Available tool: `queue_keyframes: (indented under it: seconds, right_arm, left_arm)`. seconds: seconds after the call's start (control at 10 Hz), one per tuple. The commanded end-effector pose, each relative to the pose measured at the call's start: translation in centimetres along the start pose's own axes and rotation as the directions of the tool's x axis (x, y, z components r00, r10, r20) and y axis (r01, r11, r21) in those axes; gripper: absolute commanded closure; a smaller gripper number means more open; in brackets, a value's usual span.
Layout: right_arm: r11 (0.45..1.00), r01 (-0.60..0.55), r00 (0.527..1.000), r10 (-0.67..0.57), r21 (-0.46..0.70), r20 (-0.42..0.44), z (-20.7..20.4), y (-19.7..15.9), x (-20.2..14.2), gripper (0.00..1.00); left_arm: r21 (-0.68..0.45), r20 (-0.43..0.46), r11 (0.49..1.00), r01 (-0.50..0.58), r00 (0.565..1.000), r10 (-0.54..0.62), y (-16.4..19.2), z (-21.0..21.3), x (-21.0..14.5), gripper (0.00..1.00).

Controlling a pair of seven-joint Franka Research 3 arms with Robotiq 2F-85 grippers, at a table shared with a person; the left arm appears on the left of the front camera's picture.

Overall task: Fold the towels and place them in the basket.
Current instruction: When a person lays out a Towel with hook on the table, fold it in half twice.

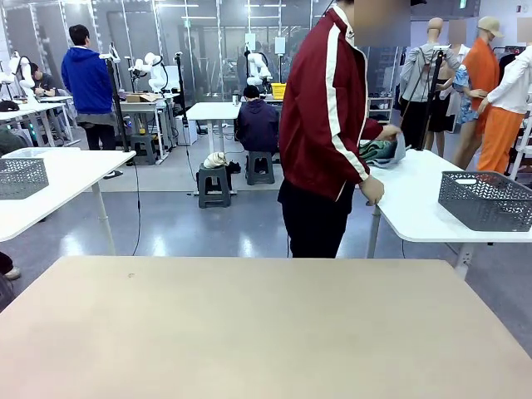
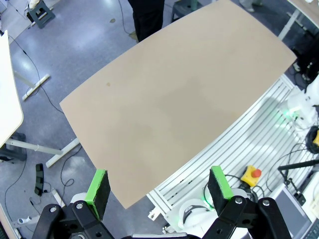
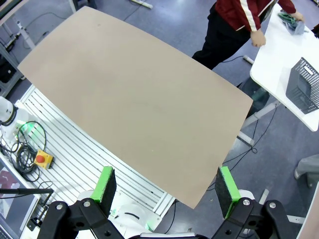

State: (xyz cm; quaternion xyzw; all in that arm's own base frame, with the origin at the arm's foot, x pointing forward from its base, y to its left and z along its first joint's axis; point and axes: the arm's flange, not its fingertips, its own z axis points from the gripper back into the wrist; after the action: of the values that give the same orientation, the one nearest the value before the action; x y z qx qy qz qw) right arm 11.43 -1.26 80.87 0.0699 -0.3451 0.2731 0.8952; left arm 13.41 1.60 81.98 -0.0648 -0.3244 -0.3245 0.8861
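Observation:
A person in a dark red jacket stands at the white side table [image 1: 424, 218] to the right, with a hand on a bundle of sea-green and grey-blue towels [image 1: 383, 151]; the towels [image 3: 292, 22] also appear in the right wrist view. A dark grey lattice basket [image 1: 486, 199] stands on that same table, and the basket [image 3: 304, 85] sits near the right edge of the right wrist view. My left gripper [image 2: 158, 186] hangs open high above the beige table [image 2: 174, 99]. My right gripper [image 3: 166, 185] is open too, high over the beige table [image 3: 134, 99], with nothing between its fingers.
The beige table [image 1: 249, 332] in front of me is bare. Another grey basket [image 1: 21, 177] stands on a white table at the left. A red emergency-stop button [image 2: 254, 174] and cables lie on the railed base below the table's near edge.

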Motion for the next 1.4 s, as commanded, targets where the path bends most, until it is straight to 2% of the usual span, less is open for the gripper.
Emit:
queue_keyframes:
  seconds: [0.0,1.3]
  right_arm:
    - [1.000,-0.010,1.000,0.010,0.002,0.015,0.61,0.31,-0.34,0.00]
    - [1.000,-0.010,1.000,0.010,0.002,0.015,0.61,0.31,-0.34,0.00]
  left_arm:
    - [0.001,0.007,1.000,0.005,1.000,-0.005,-0.19,0.13,0.02,0.00]
    - [0.001,0.007,1.000,0.005,1.000,-0.005,-0.19,0.13,0.02,0.00]
